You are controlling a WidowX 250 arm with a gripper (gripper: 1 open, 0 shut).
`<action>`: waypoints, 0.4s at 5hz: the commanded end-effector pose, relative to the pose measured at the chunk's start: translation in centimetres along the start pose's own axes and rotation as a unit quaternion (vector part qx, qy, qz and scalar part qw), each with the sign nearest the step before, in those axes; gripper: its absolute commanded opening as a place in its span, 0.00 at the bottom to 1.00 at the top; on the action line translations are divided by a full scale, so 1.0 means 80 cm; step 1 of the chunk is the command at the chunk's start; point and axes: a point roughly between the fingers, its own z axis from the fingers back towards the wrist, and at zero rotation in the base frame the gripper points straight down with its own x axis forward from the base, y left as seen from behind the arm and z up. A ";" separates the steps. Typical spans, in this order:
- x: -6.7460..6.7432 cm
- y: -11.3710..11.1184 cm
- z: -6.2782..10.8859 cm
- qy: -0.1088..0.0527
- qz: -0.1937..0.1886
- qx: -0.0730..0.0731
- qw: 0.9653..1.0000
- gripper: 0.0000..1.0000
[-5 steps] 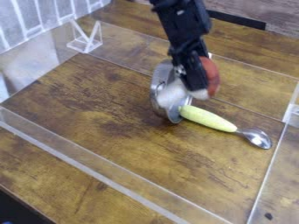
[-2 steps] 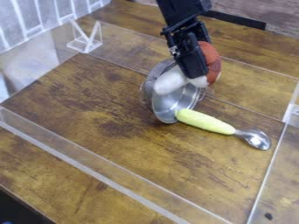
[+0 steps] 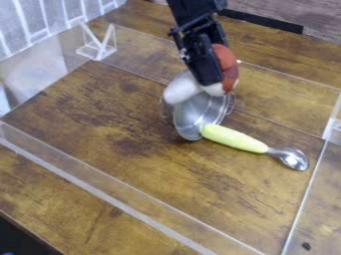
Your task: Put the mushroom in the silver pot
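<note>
Tool: black, reaching in from the top edge at twelve o'clock (image 3: 206, 66); its jaws are set partly apart, closed around the mushroom
Mushroom: held in the tool, over the far side of the pot; the white stem points to seven o'clock and the reddish-brown cap shows on the three o'clock side of the tool (image 3: 180, 89)
Pot: silver and round, just right of the picture's centre toward one o'clock, below the mushroom, which hides part of it (image 3: 197, 118)
Contact between mushroom and pot: cannot tell from this view
Spoon: yellow-green handle beginning just beside the pot at its four o'clock, silver bowl out toward four o'clock (image 3: 237, 139)
Worktop: brown wood, under the pot and spoon (image 3: 100, 125)
White wire stand: toward ten o'clock, near the far edge of the worktop (image 3: 98, 43)
</note>
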 end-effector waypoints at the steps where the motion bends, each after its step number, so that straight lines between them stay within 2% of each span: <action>1: 0.022 0.008 0.020 -0.004 -0.020 0.028 0.999 1.00; 2: 0.014 0.018 0.021 -0.003 -0.043 0.013 0.999 1.00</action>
